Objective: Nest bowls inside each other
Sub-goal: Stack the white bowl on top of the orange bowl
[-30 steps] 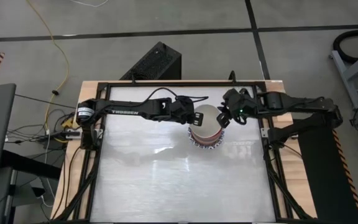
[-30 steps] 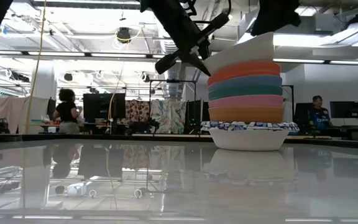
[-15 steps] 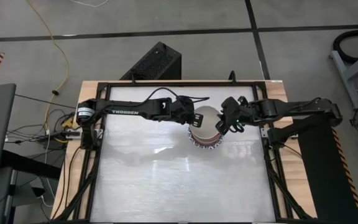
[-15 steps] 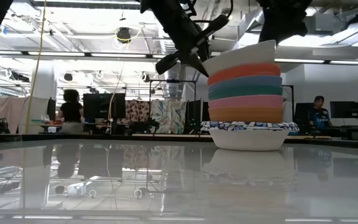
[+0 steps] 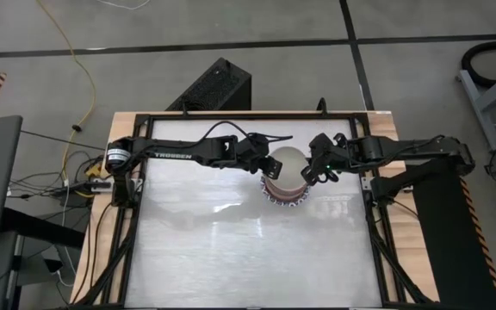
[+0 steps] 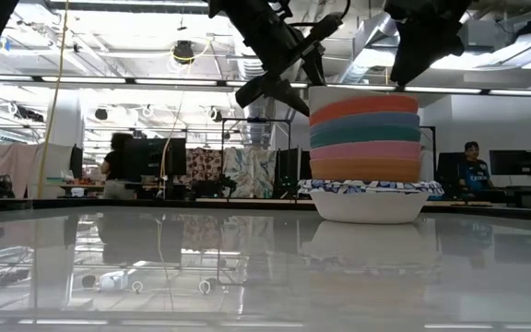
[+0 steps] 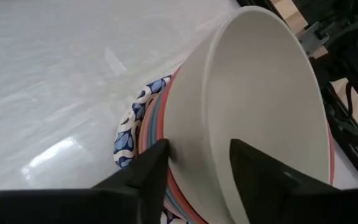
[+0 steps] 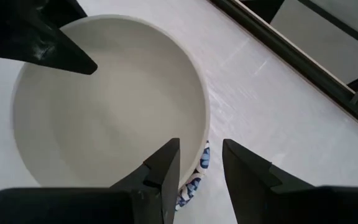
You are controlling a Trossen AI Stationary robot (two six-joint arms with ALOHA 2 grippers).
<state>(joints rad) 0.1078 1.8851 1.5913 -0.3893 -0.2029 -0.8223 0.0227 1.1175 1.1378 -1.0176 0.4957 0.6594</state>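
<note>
cream bowl (image 6: 362,93) | red, blue, green, pink, orange bowls (image 6: 364,138) | blue-patterned white bowl (image 6: 369,198)

We see a glossy white table (image 5: 231,250) with a black frame around its edges, set on a wooden base that shows at the corners. Directly on it sits one white bowl with a blue-patterned rim (image 6: 369,195), toward the far side and a bit right of centre in the high view, and it carries the rest of the nested stack (image 6: 365,138): orange, pink, green, blue, red and a cream bowl (image 7: 253,106) on top. We spot nothing else lying on the surface, only reflections of the room lights and of the stack.
</note>
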